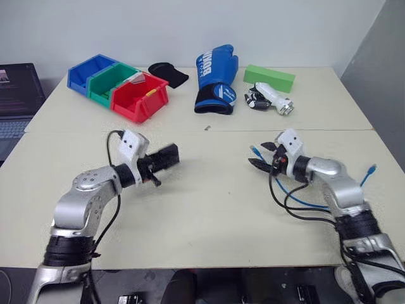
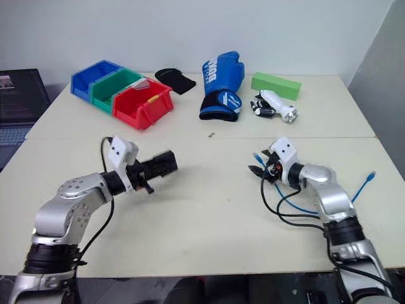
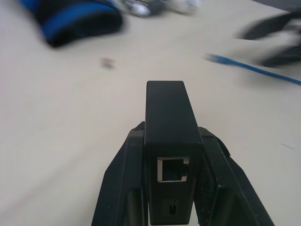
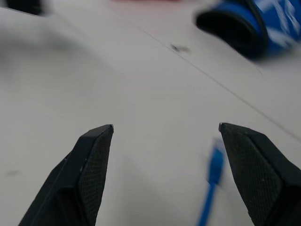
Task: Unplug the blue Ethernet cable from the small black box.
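Your left end effector (image 1: 166, 158) is clamped on the small black box (image 3: 169, 141), holding it clear above the tabletop (image 1: 209, 209). In the left wrist view its port faces back toward the wrist and is empty, so the plug looks already out. The box is rigid and light, with smooth faces; the grip across its long sides looks like the right place to hold it.

Your right end effector (image 4: 164, 136) has its fingers (image 4: 94, 155) spread wide with nothing between them. The blue cable (image 1: 304, 201) loops on the tabletop below your right forearm, its near plug (image 1: 255, 151) just beside the fingertips and its far plug (image 1: 371, 170) near the right edge. The cord is thin, limp and light; it will drag and curl, not push. If you take it again, I would grip just behind the plug, not the loose cord.

Between the two arms the tabletop is bare, giving room to lower either hand. Watch the right edge, where the cable end lies a little way in, and the black robot cables passing over the blue loop.

Farther back, well apart, sit the colored bins (image 1: 117, 85), a boxing glove (image 1: 216, 79), a green block (image 1: 269, 77) and a white tool (image 1: 272, 98).
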Controlling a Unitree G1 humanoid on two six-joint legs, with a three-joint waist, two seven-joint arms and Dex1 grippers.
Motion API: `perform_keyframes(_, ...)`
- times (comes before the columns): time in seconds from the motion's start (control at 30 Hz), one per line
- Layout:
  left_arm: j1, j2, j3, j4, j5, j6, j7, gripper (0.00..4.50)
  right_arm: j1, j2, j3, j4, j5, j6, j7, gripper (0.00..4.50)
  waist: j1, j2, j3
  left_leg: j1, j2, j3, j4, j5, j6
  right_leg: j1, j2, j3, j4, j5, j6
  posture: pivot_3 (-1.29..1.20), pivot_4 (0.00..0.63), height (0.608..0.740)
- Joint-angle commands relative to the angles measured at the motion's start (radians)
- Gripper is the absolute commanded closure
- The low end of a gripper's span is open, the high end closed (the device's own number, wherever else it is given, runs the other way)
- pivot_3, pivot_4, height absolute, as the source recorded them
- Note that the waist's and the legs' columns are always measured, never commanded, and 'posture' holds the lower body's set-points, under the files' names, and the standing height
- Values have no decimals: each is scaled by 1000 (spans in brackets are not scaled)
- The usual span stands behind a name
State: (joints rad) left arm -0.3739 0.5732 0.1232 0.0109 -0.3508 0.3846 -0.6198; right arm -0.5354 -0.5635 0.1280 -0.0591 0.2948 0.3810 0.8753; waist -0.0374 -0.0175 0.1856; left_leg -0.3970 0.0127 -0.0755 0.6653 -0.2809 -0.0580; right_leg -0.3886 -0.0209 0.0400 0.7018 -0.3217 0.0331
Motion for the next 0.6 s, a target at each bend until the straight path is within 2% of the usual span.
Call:
perform_keyframes(0.03, -15, -53, 52, 77, 94, -211, 128, 3706, -8, -11, 42, -163, 66, 74, 74, 809, 0, 0, 0, 0, 0, 0, 0, 0, 0, 0, 0, 0, 0, 0, 0, 0, 150, 740)
perform_keyframes(0.2, -1, -120, 74, 259, 185, -442, 256, 3706, -69, 50, 114, -215, 127, 168, 118, 809, 5, 0, 0, 0, 0, -2, 1, 0, 0, 0, -1, -1, 0, 0, -1, 0, 150, 740)
perform_keyframes(0.3, 12, -148, 88, 334, 192, -470, 305, 3706, -126, 96, 135, -183, 122, 198, 103, 809, 5, 0, 0, 0, 0, -1, 1, 0, 0, 0, -1, -1, 0, 0, 0, 0, 150, 740)
perform_keyframes(0.5, 50, -174, 94, 413, 201, -507, 328, 3706, -164, 106, 144, -176, 157, 251, 150, 809, 9, -2, -1, -1, -1, -2, 1, 0, 0, 1, -1, -3, -1, 1, 0, 0, 150, 740)
perform_keyframes(0.53, 57, -172, 92, 419, 217, -519, 340, 3006, -166, 104, 143, -177, 159, 255, 155, 809, 9, -2, -1, -1, -1, -2, 1, 0, 0, 0, -2, -3, -1, 1, 0, 0, 150, 740)
perform_keyframes(0.6, 65, -177, 101, 427, 208, -512, 345, 2592, -169, 105, 141, -174, 160, 260, 156, 809, 8, -2, -1, -1, -1, -2, 1, 0, 0, 1, -2, -2, 0, 1, 0, 0, 150, 740)
